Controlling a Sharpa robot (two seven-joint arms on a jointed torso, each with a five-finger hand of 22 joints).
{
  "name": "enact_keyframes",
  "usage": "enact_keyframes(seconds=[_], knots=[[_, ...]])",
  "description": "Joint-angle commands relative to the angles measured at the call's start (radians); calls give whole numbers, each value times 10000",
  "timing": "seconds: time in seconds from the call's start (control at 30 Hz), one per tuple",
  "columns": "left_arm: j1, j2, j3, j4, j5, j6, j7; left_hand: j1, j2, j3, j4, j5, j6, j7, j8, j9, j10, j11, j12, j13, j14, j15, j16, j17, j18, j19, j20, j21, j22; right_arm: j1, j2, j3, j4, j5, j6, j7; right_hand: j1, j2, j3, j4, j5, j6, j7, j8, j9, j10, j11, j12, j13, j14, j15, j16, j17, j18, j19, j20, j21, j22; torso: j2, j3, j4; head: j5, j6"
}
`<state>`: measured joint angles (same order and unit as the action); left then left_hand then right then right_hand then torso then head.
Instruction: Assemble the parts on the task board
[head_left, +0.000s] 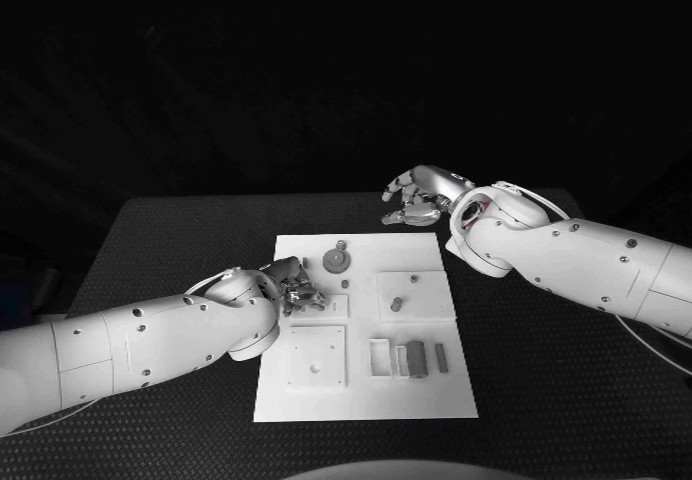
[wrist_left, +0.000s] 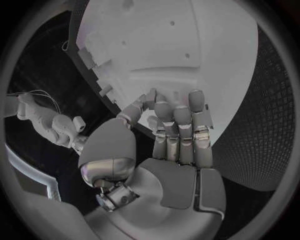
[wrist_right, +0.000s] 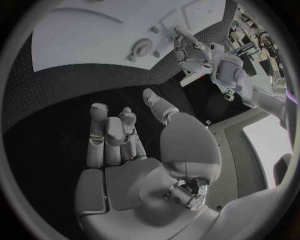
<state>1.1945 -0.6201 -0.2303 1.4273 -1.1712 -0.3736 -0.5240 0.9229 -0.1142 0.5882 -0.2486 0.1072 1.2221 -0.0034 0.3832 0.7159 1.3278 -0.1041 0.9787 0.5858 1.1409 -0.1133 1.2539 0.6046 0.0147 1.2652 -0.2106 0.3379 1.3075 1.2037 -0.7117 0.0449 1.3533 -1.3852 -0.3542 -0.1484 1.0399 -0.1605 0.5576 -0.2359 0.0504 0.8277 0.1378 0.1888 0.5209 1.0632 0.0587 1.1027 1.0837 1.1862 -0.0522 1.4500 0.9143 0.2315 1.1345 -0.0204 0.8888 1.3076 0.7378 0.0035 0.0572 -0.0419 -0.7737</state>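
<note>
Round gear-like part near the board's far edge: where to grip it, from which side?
Judging from the head view, the round part lies flat on the task board with open space around it. Best guess: pinch it across its rim, coming straight down from above. The left hand is closest; the right hand hovers beyond the board's far edge.

I am seeing my silver left hand (head_left: 293, 284) low over the board with fingers nearly closed (most likely holding a small part), and my silver right hand (head_left: 423, 195) curling inward, empty.
</note>
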Motion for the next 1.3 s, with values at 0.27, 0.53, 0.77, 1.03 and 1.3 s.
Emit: enact_keyframes(seconds=[0.27,0.53,0.77,1.03,1.3], knots=[[0,28,2,-18,97,149,120,-91,-107,-470,236,146,45,-1,65,-13,42,-64,9,-21,55,-17,20,-20,131,63,-13,29,194,-5,-5,4,1,-29,95,49,-68,-22,6,62,-16,-293,350,51,-12,-51,-4,46,-11,-68,15,-10,-13,303,50,4,-70,158,3,0,-4,-4,-3],[0,28,2,-26,103,141,124,-423,-310,-875,458,-30,20,-9,95,-26,31,-72,11,-25,39,-30,31,-27,144,45,-20,-6,192,-5,-6,4,-1,-29,94,49,-67,-28,5,62,-15,-294,350,52,-13,-52,-4,47,-12,-68,15,-10,-13,303,49,4,-71,158,2,2,-3,-10,0],[-2,12,2,-31,103,134,158,-626,-477,-1021,647,-55,16,-19,108,-35,29,-82,11,-27,37,-39,35,-31,155,51,-29,-31,180,-6,-6,4,-9,-29,98,51,-67,-30,6,64,-15,-294,350,53,-13,-53,-4,48,-14,-69,15,-10,-14,303,49,4,-71,159,2,2,-3,-14,3],[-5,0,3,-25,106,95,214,-999,-590,-1316,878,-68,-2,-27,126,-39,13,-90,17,-22,15,-50,49,-29,168,31,-37,-77,177,-13,-7,4,-13,-29,99,53,-67,-31,6,66,-15,-295,350,53,-13,-53,-4,49,-15,-69,15,-9,-14,303,49,4,-72,159,4,-2,-6,-17,-1],[-11,-5,4,-27,61,35,276,-1132,-631,-1420,951,-80,3,-38,140,-36,17,-101,30,-14,16,-58,63,-24,179,38,-46,-89,177,-21,-2,4,-16,-29,101,54,-66,-31,7,67,-15,-295,350,53,-13,-54,-4,50,-17,-69,15,-9,-15,303,49,3,-72,159,2,-4,0,-21,0]])
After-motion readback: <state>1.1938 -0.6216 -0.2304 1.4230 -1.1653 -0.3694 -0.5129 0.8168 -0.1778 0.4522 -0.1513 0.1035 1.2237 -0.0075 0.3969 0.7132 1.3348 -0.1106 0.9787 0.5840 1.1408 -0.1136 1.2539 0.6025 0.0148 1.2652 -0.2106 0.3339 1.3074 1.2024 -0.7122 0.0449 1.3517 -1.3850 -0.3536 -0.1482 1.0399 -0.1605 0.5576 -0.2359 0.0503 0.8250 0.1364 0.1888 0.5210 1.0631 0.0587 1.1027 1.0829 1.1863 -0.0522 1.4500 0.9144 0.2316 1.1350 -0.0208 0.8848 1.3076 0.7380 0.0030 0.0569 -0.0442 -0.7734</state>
